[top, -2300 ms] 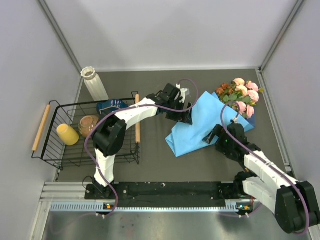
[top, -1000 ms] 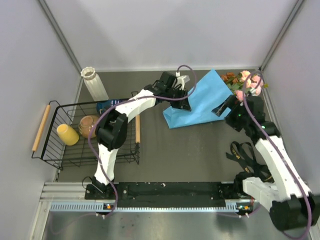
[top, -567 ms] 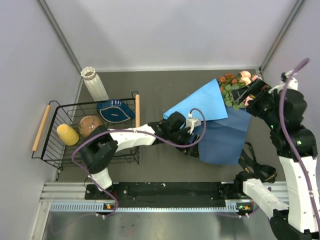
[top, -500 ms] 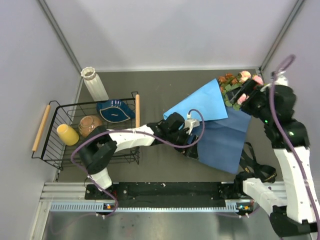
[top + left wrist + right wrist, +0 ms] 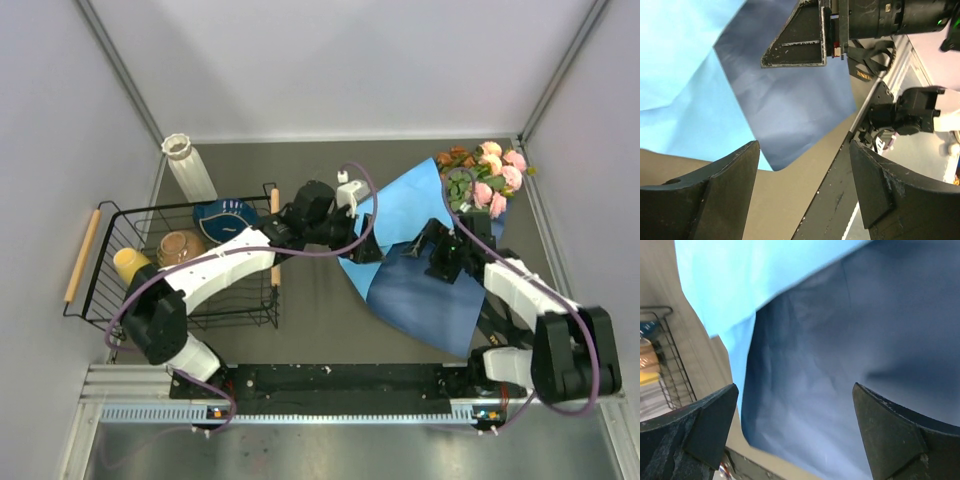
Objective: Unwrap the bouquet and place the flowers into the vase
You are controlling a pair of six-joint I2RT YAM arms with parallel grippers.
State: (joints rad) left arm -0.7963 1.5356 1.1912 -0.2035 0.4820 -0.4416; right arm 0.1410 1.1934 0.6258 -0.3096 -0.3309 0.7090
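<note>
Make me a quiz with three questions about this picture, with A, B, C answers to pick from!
1. Where is the vase?
A. On the table just beyond the far corner of the wire basket.
B. Inside that basket.
C. Held up in the air by an arm.

2. What colour is the cup in the basket?
A. Red.
B. Yellow.
C. Green.

3. How is the right gripper?
A. Shut on the vase.
B. Shut on the cup.
C. Open, gripping nothing.

Answers:
1 A: the vase stands upright outside the basket, at the table's far left.
2 B: the cup lying at the basket's left end is plainly yellow.
3 C: the right wrist view shows its fingers wide apart, with only the blue paper beyond them.
</note>
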